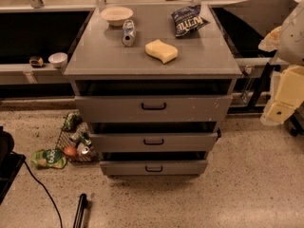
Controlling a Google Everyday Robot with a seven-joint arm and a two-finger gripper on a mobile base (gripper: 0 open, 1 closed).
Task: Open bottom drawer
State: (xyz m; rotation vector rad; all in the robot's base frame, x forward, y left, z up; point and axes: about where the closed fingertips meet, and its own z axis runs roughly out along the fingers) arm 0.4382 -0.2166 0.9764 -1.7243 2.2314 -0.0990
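The grey cabinet (152, 61) has three drawers stacked down its front. The bottom drawer (123, 167) is the lowest and narrowest front, with a small black loop handle (153, 168) at its centre. A dark gap shows above it, and its front stands slightly forward. My gripper (278, 109), pale yellow and white, hangs at the right edge of the view. It is well to the right of the cabinet and higher than the bottom drawer, touching nothing.
On the cabinet top lie a bowl (117, 15), a can (128, 32), a chip bag (189, 20) and a yellow sponge (161, 51). On the floor at left are a wire basket (76, 141) of items, a green bag (49, 158), a cable and a black rod (80, 210).
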